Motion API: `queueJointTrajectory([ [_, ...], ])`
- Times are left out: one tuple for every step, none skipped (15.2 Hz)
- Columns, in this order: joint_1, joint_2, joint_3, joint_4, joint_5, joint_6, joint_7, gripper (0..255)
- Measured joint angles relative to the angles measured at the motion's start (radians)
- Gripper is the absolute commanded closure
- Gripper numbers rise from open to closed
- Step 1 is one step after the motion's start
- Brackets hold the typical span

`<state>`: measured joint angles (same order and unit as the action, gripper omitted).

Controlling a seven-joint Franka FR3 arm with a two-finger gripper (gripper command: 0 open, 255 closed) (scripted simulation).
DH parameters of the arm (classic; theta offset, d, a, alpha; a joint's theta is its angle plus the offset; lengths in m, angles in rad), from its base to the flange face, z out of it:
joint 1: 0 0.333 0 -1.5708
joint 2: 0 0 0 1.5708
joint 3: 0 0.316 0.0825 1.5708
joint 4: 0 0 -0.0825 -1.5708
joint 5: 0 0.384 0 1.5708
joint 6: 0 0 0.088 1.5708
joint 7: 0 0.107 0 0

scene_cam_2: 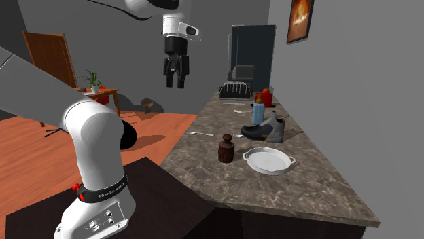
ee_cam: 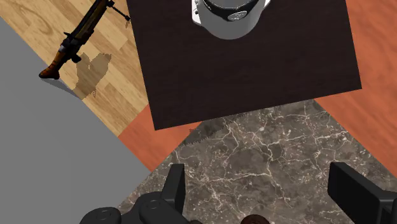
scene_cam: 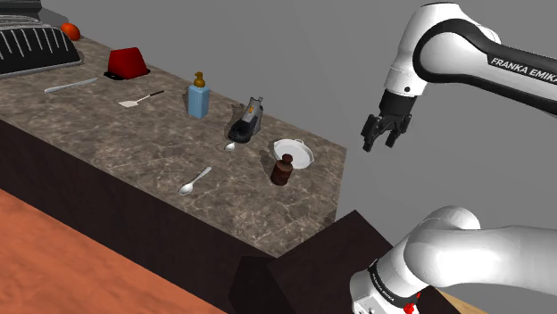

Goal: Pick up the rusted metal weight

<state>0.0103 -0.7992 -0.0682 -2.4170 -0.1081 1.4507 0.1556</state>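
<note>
Rust-brown weight [scene_cam: 282, 169] well below end effector [scene_cam: 379, 144].

Tabletop [scene_cam: 107, 134] was dark veined stone. At one end sat a white two-handled pan [scene_cam: 294, 152], with a black-and-grey boot [scene_cam: 247, 120] near it and a small spoon [scene_cam: 230, 145] just beside the boot. A second spoon [scene_cam: 195, 181] lay apart near the front edge. Blue pump bottle [scene_cam: 198, 96] stood upright. Further along lay a spatula [scene_cam: 140, 100], a grey bar [scene_cam: 71, 86], a red block [scene_cam: 128, 62], then a dish rack [scene_cam: 36, 45] with an orange ball [scene_cam: 70, 32] beside it. Framed picture [scene_cam_2: 300, 19] hung on the grey wall. Potted plant [scene_cam_2: 92, 80] stood near a wooden chair [scene_cam_2: 51, 58]. A rifle-like object [ee_cam: 79, 38] lay on pale wood floor.
</note>
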Motion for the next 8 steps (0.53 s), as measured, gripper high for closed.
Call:
queueJointTrajectory([
  [0.0, 0.0, 0.0, 0.0, 0.0, 0.0, 0.0, 0],
  [0.0, 0.011, -0.004, -0.007, -0.001, 0.019, -0.003, 0],
  [0.001, 0.029, -0.009, -0.014, -0.002, 0.048, -0.005, 0],
  [0.003, 0.048, -0.012, -0.022, -0.001, 0.081, -0.006, 0],
  [0.004, 0.075, -0.02, -0.033, -0.002, 0.124, -0.01, 0],
  [0.005, 0.091, -0.026, -0.048, -0.003, 0.161, -0.014, 0],
  [0.009, 0.114, -0.028, -0.053, 0.0, 0.195, -0.014, 0],
  [0.01, 0.139, -0.035, -0.062, 0.0, 0.234, -0.018, 0],
])
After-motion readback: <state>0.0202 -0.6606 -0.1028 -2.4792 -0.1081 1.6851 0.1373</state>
